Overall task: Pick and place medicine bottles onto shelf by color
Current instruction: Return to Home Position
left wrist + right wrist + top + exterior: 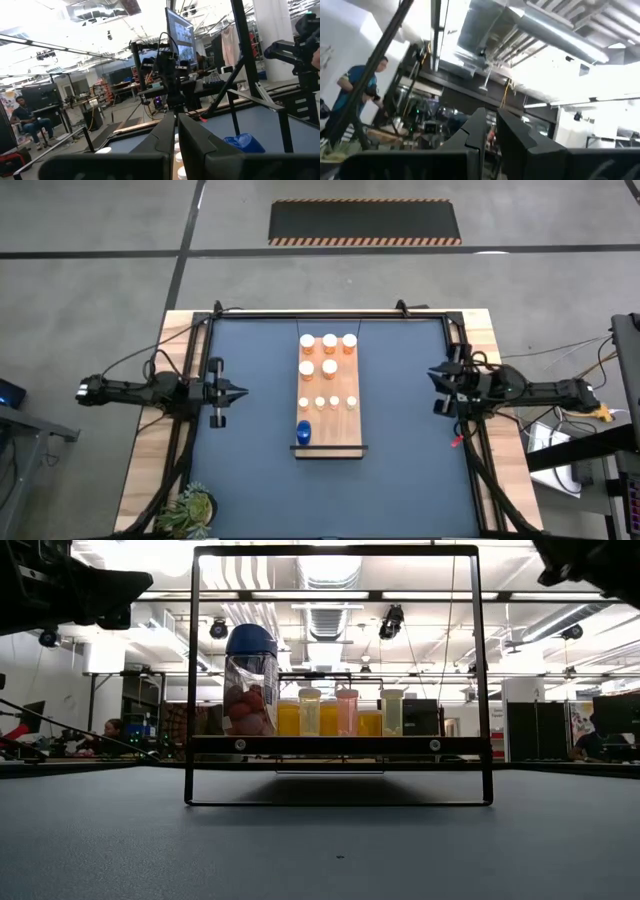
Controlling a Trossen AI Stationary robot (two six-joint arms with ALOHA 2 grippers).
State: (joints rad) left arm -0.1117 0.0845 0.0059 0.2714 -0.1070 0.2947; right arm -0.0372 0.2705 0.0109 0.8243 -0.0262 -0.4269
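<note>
If you only go by the high view, the shelf (355,430) looks like a flat board lying mid-table on the dark mat (400,480), long side running front to back. From up there you can count the medicine bottles (329,366) by their caps. There are three big white caps across the far end, two more in the next row, then a row of four small white caps. The blue bottle (303,432) stands alone at the near end by the dark edge, on the left arm's side.

The low view tells you something the top-down one hides. The board actually sits raised off the table inside a thin black frame (189,680), with shadow underneath. The blue bottle is front and left there, and under its blue cap you can see a clear body with reddish stuff inside. The orange and yellow ones stand upright in a line behind it.

The left gripper (243,391) hangs over the left side of the mat, well apart from the shelf and pointing at it. Its wrist view shows the fingers (200,142) pressed together, nothing between them, with the blue cap and a few white caps past the tips.

The right gripper (436,388) mirrors it at the mat's right edge, also well apart. Its wrist view tilts up at the ceiling ducts (545,35) and a person (355,90) in a blue shirt out in the room. Those fingers (520,142) sit close together with just a thin slit, empty.

A plant (190,510) sits at the near left corner.
</note>
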